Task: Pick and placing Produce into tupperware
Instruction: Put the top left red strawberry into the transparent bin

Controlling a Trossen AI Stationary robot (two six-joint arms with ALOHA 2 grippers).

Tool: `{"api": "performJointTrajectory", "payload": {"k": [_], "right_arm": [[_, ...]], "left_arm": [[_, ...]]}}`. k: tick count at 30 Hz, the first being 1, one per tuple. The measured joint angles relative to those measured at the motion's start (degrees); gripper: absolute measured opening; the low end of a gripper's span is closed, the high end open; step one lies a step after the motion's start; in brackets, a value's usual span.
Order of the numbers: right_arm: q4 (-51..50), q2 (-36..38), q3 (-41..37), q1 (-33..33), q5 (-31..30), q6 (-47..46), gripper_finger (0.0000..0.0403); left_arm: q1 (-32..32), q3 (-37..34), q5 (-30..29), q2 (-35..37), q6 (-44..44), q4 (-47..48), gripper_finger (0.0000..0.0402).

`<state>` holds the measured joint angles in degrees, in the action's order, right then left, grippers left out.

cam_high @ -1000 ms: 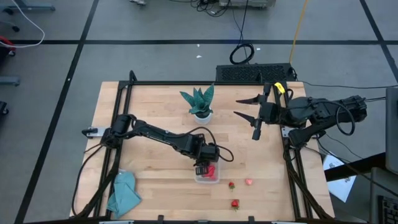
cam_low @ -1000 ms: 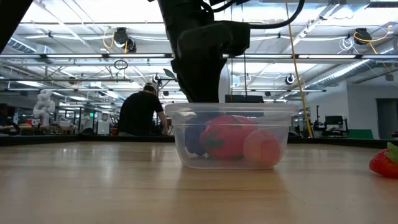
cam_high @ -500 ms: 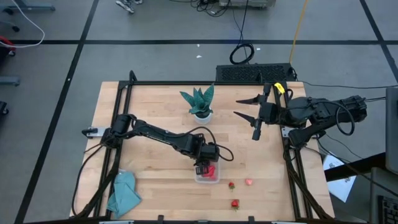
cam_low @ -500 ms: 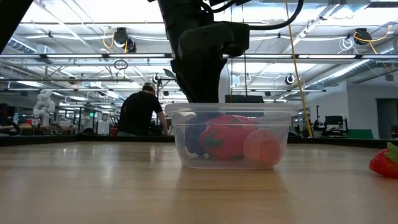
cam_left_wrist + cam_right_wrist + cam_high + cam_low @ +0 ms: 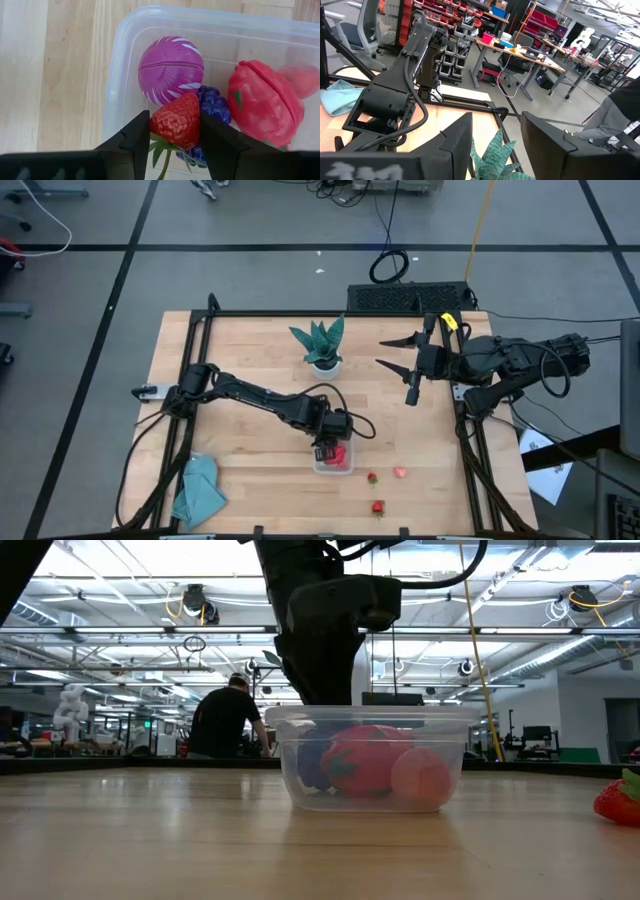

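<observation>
Our left gripper [image 5: 173,131] hangs over the tub [image 5: 117,75] near the table's front edge, jaws pinching a strawberry [image 5: 176,121], poised, we judge, to drop it among the fruit inside. Our right gripper [image 5: 397,351] waits by the right edge, jaws spread.

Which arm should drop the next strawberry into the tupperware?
Left. Its gripper already holds a strawberry over the tupperware. The right gripper hangs open near the potted plant.

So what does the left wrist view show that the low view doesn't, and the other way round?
Only the left wrist view shows the left gripper shut on a strawberry above the tupperware, plus a magenta fruit inside. Only the low view shows a loose strawberry on the table and a person behind. Both show the tupperware with a big red fruit.
</observation>
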<state>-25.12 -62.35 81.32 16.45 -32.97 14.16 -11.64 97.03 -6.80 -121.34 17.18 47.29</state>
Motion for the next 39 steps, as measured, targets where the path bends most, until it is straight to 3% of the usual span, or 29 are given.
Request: {"api": "performJointTrajectory", "payload": {"k": [39], "right_arm": [[0.00,0.00,0.00,0.00,0.02,-0.45,0.0160]], "left_arm": [[0.00,0.04,1.26,0.20,1.35,-0.51,0.0150]]}}
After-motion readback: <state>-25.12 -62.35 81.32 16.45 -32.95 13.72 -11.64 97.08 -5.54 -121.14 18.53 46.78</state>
